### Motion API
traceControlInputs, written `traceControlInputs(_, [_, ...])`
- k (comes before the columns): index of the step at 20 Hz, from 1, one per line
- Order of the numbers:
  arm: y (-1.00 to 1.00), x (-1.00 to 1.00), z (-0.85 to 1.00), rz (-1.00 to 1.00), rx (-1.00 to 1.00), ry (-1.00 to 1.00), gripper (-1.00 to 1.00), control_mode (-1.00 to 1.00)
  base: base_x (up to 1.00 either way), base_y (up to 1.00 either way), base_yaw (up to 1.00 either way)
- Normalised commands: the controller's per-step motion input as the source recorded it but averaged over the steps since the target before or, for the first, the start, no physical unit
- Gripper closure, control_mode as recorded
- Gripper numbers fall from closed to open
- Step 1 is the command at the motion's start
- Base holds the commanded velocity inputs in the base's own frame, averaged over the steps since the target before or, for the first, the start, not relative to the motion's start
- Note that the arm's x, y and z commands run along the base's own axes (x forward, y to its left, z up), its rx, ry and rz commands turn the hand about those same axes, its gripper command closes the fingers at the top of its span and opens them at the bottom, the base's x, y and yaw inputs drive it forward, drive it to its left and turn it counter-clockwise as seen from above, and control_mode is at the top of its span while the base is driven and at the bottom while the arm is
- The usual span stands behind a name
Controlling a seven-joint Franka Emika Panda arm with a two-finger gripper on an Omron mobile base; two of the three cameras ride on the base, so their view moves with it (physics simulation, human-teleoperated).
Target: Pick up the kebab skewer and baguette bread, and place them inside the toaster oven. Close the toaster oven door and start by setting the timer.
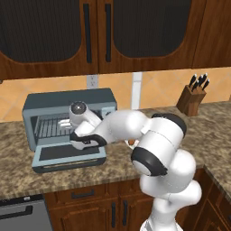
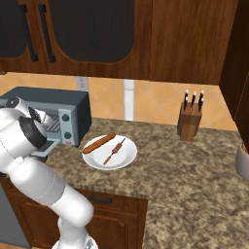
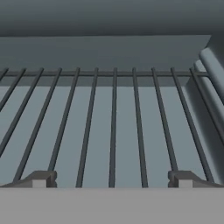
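The blue-grey toaster oven [image 1: 67,100] [image 2: 54,97] stands on the counter with its door [image 1: 68,156] folded down flat in front. My gripper [image 1: 68,125] [image 3: 112,179] is at the oven's mouth, open, its fingertips [image 3: 43,178] wide apart just above the wire rack [image 3: 113,127], with nothing between them. The orange-brown baguette bread [image 2: 98,142] and the thin kebab skewer [image 2: 115,151] lie side by side on a white plate [image 2: 125,158], to the right of the oven and apart from the gripper.
Two round knobs [image 2: 66,117] and a small red button [image 2: 69,142] sit on the oven's right panel. A knife block [image 1: 191,97] [image 2: 189,119] stands at the back right. Dark wall cabinets hang overhead. A grey vessel [image 2: 242,163] is at the far right edge.
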Motion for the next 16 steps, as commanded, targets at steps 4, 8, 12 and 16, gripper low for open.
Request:
traceControlInputs(4, [0.0, -0.69, -0.91, 0.0, 0.03, 0.0, -1.0, -1.0, 0.0, 0.0, 0.0])
traceControlInputs(8, [0.0, -0.69, -0.84, 0.0, 0.03, 0.0, -1.0, -1.0, 0.0, 0.0, 0.0])
traceControlInputs(12, [0.0, -0.71, -0.8, 0.0, 0.05, 0.0, -1.0, -1.0, 0.0, 0.0, 0.0])
traceControlInputs(16, [0.0, -0.66, -0.82, 0.0, 0.04, 0.0, -1.0, -1.0, 0.0, 0.0, 0.0])
